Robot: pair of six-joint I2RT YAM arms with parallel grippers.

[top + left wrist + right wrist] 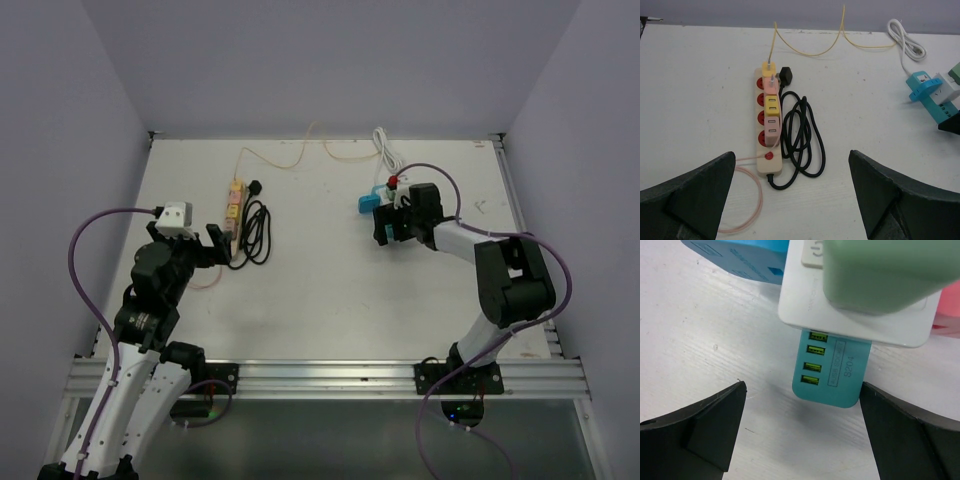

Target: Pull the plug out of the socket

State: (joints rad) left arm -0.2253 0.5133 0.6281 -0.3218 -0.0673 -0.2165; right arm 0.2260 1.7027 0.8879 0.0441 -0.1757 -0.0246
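Observation:
A teal USB socket block (832,371) lies on the white table, with a white adapter (855,310) plugged on top of it and a green plug (885,270) seated in the adapter. My right gripper (802,435) is open and just short of the teal block's end, touching nothing. In the top view the teal socket (368,204) lies under my right gripper (392,224). My left gripper (792,200) is open and empty, a short way in front of a beige power strip (765,150) holding yellow and pink plugs (772,106). In the top view it (188,243) is left of that strip (234,214).
A coiled black cord (801,137) lies right of the beige strip. A thin pink wire (747,192) loops near my left fingers and a yellow wire (810,50) runs to the back. A white cable (386,150) lies at the back. Purple walls enclose the table.

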